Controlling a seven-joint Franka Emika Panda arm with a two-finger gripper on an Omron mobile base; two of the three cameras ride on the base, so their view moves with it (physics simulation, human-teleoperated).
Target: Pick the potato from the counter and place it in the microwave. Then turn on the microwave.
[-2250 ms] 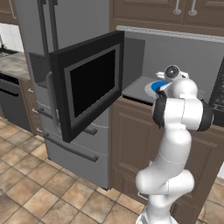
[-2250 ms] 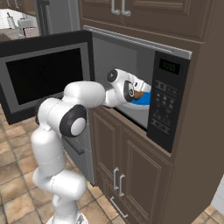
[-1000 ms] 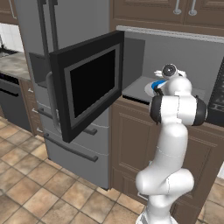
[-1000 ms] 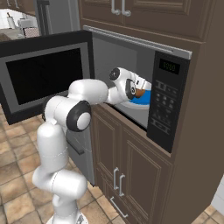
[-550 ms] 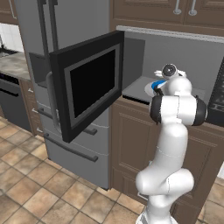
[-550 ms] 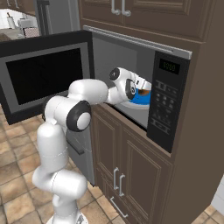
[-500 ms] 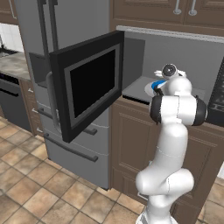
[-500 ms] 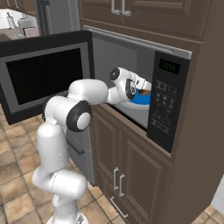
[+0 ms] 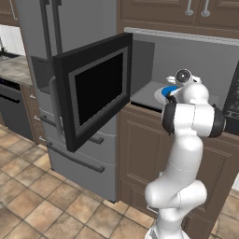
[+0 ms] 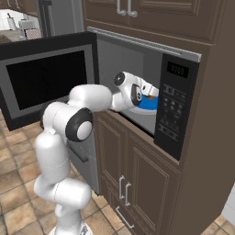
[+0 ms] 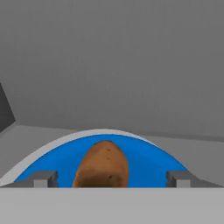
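Glossy white arm (image 9: pixel 186 140), dark joints

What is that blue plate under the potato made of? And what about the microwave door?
The plate looks like glazed ceramic or plastic: smooth flat blue with a pale rim, too plain to tell which. The potato has dull, speckled brown skin. The microwave door seems to be dark glass in a matte grey frame, probably painted metal or plastic.

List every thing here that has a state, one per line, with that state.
microwave: door swung wide open.
potato: lying on the blue plate, between the fingertips, not gripped.
blue plate: inside the microwave, holding the potato.
tool: open, inside the microwave.
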